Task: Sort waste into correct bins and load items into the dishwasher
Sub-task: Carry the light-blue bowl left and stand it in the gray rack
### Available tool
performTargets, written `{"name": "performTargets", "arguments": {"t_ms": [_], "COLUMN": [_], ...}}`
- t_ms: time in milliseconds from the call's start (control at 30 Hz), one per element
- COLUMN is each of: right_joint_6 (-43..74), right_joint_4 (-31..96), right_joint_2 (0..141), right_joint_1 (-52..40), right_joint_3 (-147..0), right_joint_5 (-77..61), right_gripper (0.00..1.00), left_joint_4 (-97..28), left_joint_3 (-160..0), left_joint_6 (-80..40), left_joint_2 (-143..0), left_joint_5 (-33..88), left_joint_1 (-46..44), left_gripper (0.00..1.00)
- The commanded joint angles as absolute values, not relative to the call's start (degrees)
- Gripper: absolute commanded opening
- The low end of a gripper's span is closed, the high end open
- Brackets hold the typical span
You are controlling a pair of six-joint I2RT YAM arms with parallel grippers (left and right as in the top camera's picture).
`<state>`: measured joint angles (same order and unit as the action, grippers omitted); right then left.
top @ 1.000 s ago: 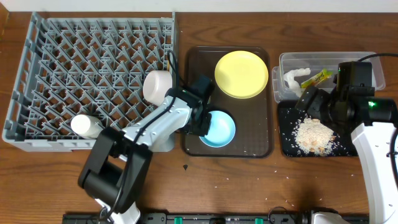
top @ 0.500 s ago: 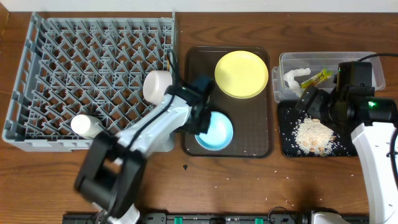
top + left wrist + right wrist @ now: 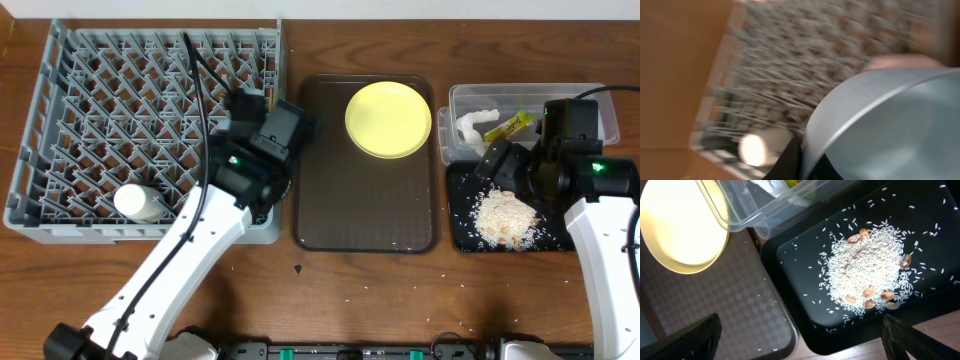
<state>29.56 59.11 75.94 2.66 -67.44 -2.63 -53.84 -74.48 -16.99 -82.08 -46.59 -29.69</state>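
Note:
My left gripper (image 3: 262,130) is shut on the rim of the light blue bowl (image 3: 890,130) and holds it over the right side of the grey dish rack (image 3: 100,100); the arm hides the bowl in the overhead view. The left wrist view is blurred. The small white cup (image 3: 138,202) lies in the rack's front. The yellow plate (image 3: 388,120) sits on the brown tray (image 3: 365,215). My right gripper (image 3: 505,165) is open and empty above the black tray (image 3: 462,230), which holds the food scraps (image 3: 505,218). The tissue (image 3: 470,128) and wrapper (image 3: 508,123) lie in the clear tub (image 3: 590,100).
In the right wrist view the plate (image 3: 680,225), tub corner (image 3: 755,215), scraps (image 3: 870,265) and brown tray (image 3: 740,310) lie below the open fingers (image 3: 800,340). Loose grains dot the black tray. The white bowl and chopsticks do not show clearly.
My left gripper lifted the light blue bowl off the brown tray and swung it left over the dish rack. The right arm has not moved.

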Motion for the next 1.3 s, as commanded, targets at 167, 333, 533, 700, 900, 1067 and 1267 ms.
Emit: {"name": "performTargets", "arguments": {"t_ms": [167, 333, 533, 700, 900, 1067, 1267], "right_joint_6": [29.54, 29.54, 29.54, 29.54, 29.54, 29.54, 29.54], "right_joint_4": [59.18, 59.2, 59.18, 59.18, 59.2, 59.18, 59.2], "right_joint_2": [75.16, 75.16, 75.16, 75.16, 75.16, 75.16, 75.16], "right_joint_1": [2.7, 2.7, 2.7, 2.7, 2.7, 2.7, 2.7], "right_joint_3": [-67.75, -67.75, -67.75, -67.75, -67.75, -67.75, -67.75], "right_joint_5": [-1.93, -1.93, -1.93, -1.93, -1.93, -1.93, -1.93], "right_gripper": [0.99, 0.99, 0.99, 0.99, 0.99, 0.99, 0.99], "left_joint_4": [-43.99, -38.83, -34.24, -32.56, -32.45, -32.45, -32.38], "left_joint_3": [-74.37, -74.35, -74.35, -74.35, -74.08, -74.06, -73.87], "left_joint_6": [-11.51, -9.93, -7.18, -7.11, -7.51, -7.51, -7.53], "left_joint_2": [-89.6, -95.85, -103.44, -106.56, -107.5, -107.5, -107.5], "left_joint_5": [-74.74, -78.72, -78.7, -78.26, -72.44, -72.4, -67.66], "left_joint_1": [-18.9, -15.27, -14.2, -14.59, -14.72, -16.08, -17.12], "left_gripper": [0.07, 0.07, 0.08, 0.07, 0.07, 0.08, 0.07]}}
